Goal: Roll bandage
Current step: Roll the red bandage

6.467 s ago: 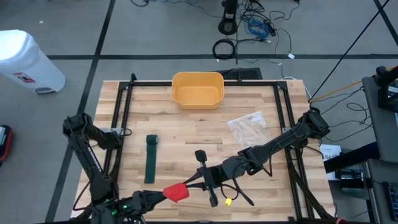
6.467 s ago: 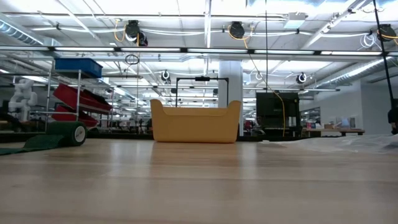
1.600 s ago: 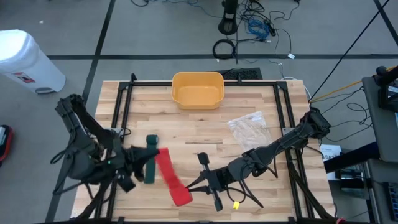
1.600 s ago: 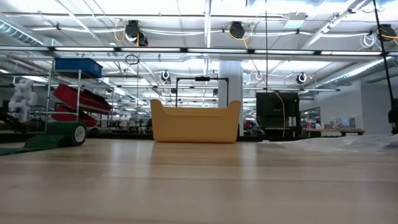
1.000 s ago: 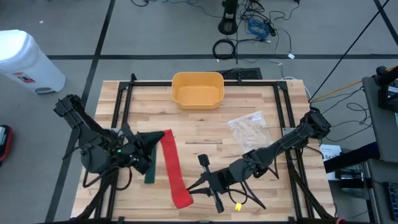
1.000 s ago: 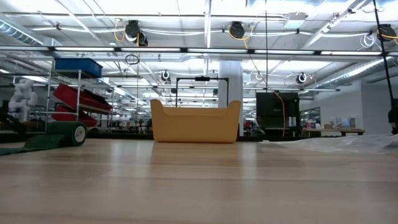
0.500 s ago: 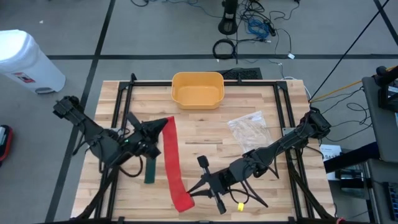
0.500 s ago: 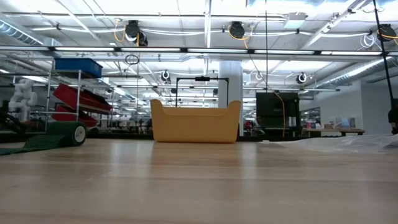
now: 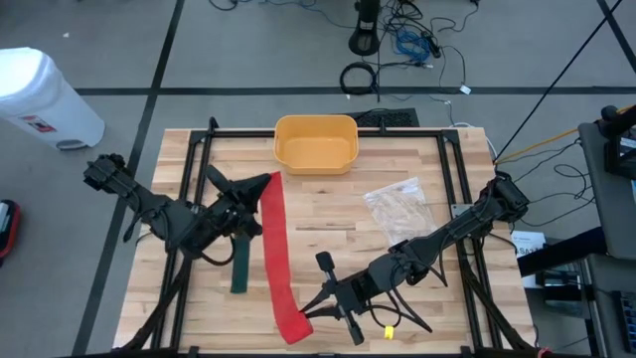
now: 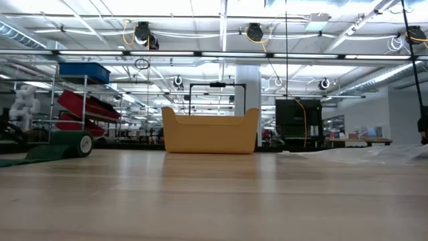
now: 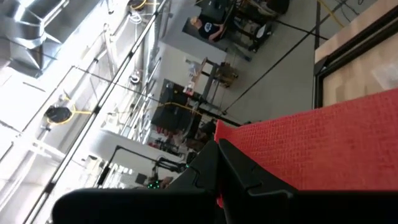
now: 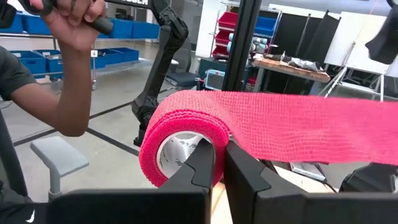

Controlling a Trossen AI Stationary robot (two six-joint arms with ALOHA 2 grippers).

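One red bandage [image 9: 270,249] is stretched above the table [image 9: 328,214], its roll pinched at the near end by the closed right fingers [image 9: 305,316] and its loose far end clamped by the closed left fingers [image 9: 260,190]. A green strip [image 9: 239,261] lies beside the left fingers.

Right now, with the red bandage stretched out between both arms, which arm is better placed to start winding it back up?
Probably the right. Its pincer is shut on the roll of the red bandage, while the left pincer only pinches the loose end near the yellow bin.
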